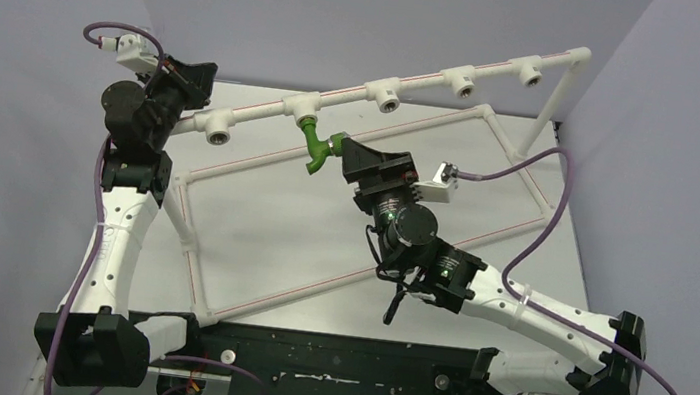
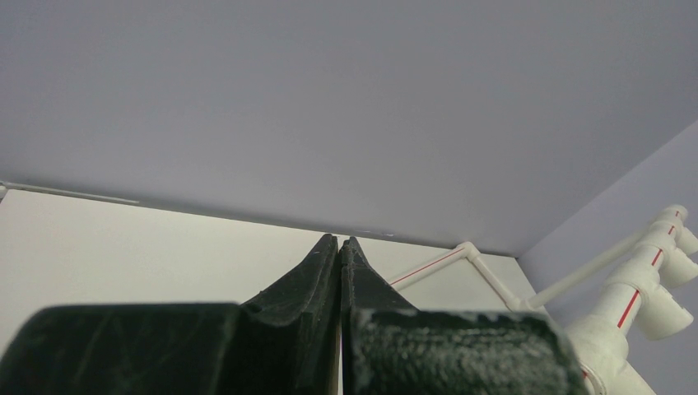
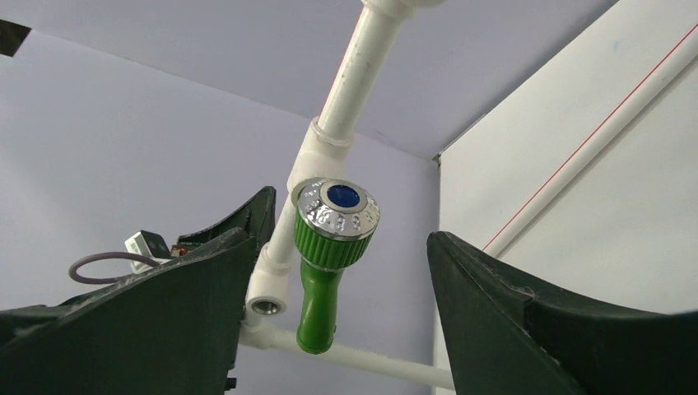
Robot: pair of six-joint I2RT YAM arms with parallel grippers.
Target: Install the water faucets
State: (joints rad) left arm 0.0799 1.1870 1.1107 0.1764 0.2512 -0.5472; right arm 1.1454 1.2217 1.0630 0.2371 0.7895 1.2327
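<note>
Black fingers [image 3: 189, 288] of the right end effector [image 3: 350, 218] fill the bottom of the right wrist view, spread wide to either side of the faucet [image 3: 329, 247] and touching it on neither side. That green tap sits at a tee [image 1: 302, 106] on the raised white pipe [image 1: 420, 83] above the worktop [image 1: 253, 216], toward the pipe's left half. How deep its threaded end has gone into the tee is hidden. From above, its long axis runs from the tee down and toward the near edge, ending in the spout tip, while the handle sticks out sideways to the right, straight at the open jaws. In the right wrist view the chrome cap with its blue centre faces the lens, with a ribbed green collar just behind it. It looks light and stiff: smooth moulded plastic that should not give under a squeeze but could slip on the glossy parts. The ribbed collar offers the surest bite, though turning there may only work the valve. A pinch across the green body close to the tee seems better for tightening the thread. Cross-threading in the plastic tee is the likely hazard if it is pushed askew. At the pipe's far left end, the left end effector [image 2: 340, 247] has its fingers pressed together with nothing between them.
</note>
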